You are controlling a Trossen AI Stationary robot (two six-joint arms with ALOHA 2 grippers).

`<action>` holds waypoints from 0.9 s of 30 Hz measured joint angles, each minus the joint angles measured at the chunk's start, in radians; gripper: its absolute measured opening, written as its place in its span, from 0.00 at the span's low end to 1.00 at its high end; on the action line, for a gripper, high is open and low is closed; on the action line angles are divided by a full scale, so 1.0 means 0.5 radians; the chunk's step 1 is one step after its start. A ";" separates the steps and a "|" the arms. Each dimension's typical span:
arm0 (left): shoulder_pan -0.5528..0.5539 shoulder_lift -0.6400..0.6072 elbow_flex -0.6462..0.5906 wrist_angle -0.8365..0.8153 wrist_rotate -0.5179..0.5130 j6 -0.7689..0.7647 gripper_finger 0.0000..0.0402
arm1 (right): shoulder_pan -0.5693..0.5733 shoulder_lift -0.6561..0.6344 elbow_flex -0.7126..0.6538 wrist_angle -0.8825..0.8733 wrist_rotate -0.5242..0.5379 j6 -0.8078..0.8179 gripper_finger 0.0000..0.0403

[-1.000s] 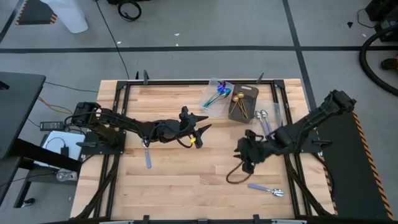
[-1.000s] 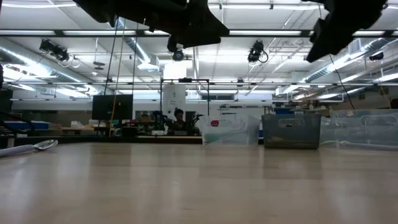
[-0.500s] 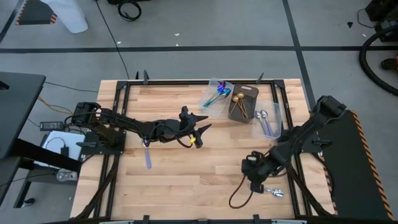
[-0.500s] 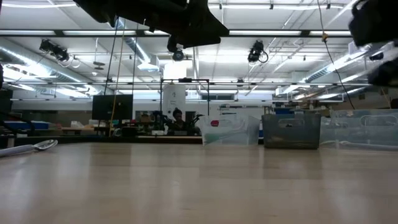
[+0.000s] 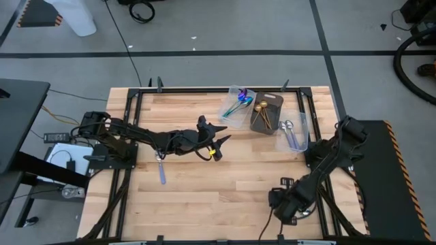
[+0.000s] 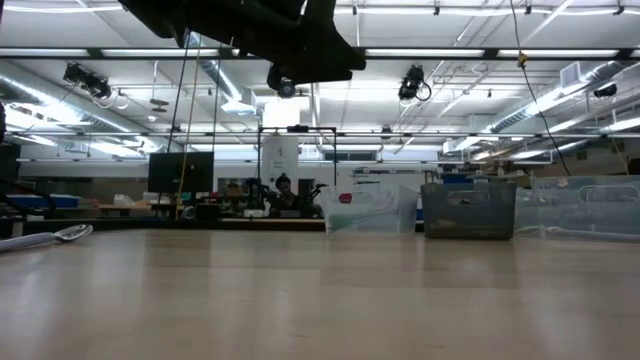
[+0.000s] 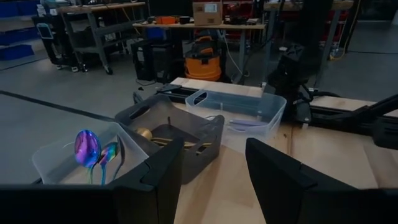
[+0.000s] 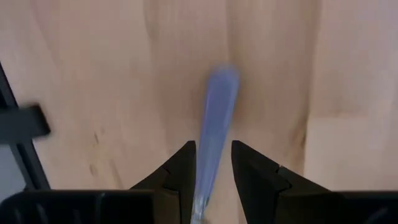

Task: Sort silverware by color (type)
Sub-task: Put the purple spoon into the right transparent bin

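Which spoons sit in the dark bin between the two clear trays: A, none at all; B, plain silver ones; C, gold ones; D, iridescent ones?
C: the high view shows gold spoons lying in the dark bin.

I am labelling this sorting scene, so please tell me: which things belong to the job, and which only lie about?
Job: loose silver spoon at the right gripper; second silver spoon by the left arm; iridescent spoons; gold spoons; sorted silver spoons.
Lying about: orange vacuum; floor cable; white floor object.
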 joint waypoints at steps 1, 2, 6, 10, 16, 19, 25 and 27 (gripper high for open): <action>0.000 0.000 0.000 -0.004 0.000 0.000 0.45 | 0.018 0.018 0.011 -0.021 -0.025 0.034 0.28; 0.000 0.000 0.000 -0.006 0.000 0.000 0.45 | 0.037 0.034 0.013 -0.020 -0.040 0.068 0.28; 0.000 0.000 0.000 -0.007 0.000 -0.001 0.45 | 0.090 0.051 0.000 -0.035 -0.111 0.209 0.28; 0.000 0.000 0.000 -0.008 0.000 0.000 0.45 | 0.124 0.054 -0.004 -0.058 -0.134 0.302 0.28; 0.003 0.000 0.000 -0.009 0.000 -0.001 0.45 | 0.183 0.077 -0.004 -0.051 -0.108 0.309 0.28; 0.003 0.000 0.000 -0.010 0.000 -0.001 0.45 | 0.194 0.115 -0.004 -0.045 -0.093 0.309 0.28; 0.003 0.000 0.000 -0.011 0.001 -0.001 0.45 | 0.197 0.200 -0.002 -0.031 -0.143 0.302 0.28; 0.003 0.000 0.000 -0.011 0.001 -0.001 0.45 | 0.197 0.218 0.002 -0.033 -0.148 0.277 0.28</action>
